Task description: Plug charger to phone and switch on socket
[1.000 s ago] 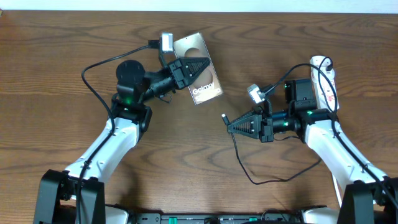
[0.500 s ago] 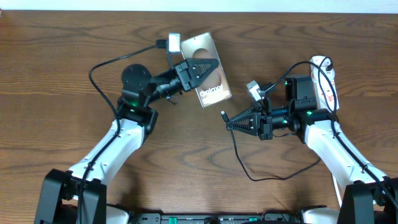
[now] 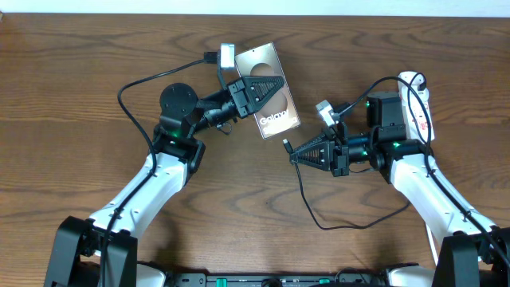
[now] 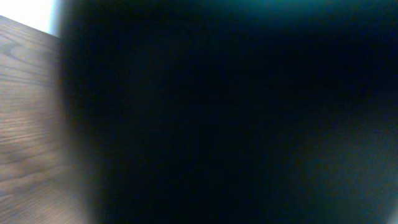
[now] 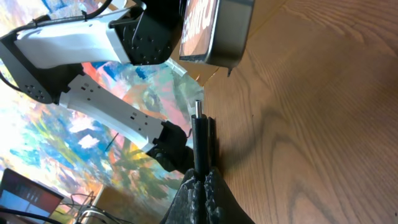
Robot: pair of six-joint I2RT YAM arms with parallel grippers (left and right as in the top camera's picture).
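The phone [image 3: 277, 121], a bronze slab with white lettering, is held off the table at an angle, and my left gripper [image 3: 279, 80] is shut on it across its face. My right gripper [image 3: 292, 158] is shut on the charger [image 3: 286, 147] just behind its small black connector, which points up-left at the phone's lower end with a small gap between. In the right wrist view the connector [image 5: 198, 140] sticks out past the shut right gripper [image 5: 203, 178] toward the phone's bottom edge [image 5: 214, 53]. The socket [image 3: 420, 108] lies at the far right. The left wrist view is almost wholly dark.
The charger's thin black cable [image 3: 317, 222] loops over the wooden table [image 3: 80, 72] in front of the right arm. A black plug [image 3: 386, 112] sits beside the socket. A strip of wood [image 4: 25, 137] shows at the left of the left wrist view.
My left gripper has carried the phone to the right, closer to the connector. The right gripper has edged up and left with the charger.
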